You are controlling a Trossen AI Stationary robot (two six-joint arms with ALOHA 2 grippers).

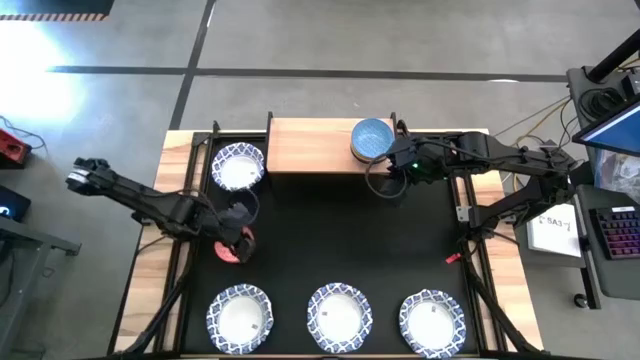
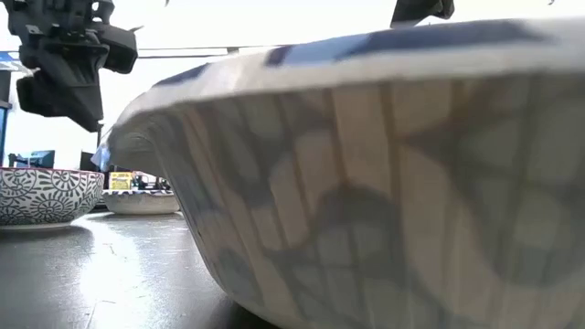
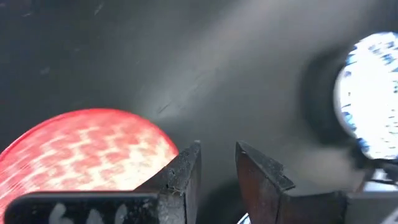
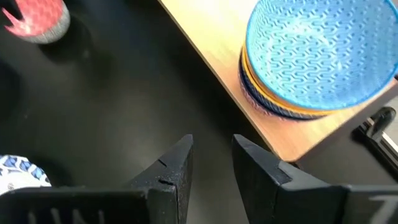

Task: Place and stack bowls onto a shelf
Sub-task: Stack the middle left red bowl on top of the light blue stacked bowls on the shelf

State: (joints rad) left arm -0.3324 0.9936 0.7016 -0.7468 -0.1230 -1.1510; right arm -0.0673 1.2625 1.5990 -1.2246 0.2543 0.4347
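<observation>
On the shelf (image 1: 310, 146) at the far edge, a blue bowl (image 4: 317, 53) is stacked in a yellow-tan one (image 4: 273, 102). My right gripper (image 4: 211, 162) hovers open over the black mat just in front of them, with nothing between its fingers. My left gripper (image 3: 217, 168) is over the mat's left part, open by a narrow gap and also with nothing between its fingers. A red bowl (image 3: 87, 149) stands on the mat just beside it. The red bowl is grey-patterned outside. A white blue-rimmed bowl (image 1: 238, 166) sits on the mat left of the shelf.
Three white blue-rimmed bowls (image 1: 240, 318) (image 1: 339, 316) (image 1: 432, 322) stand in a row along the mat's near edge; the middle one fills the low view. The shelf's left half is bare wood. Cables and a keyboard lie off the table at right.
</observation>
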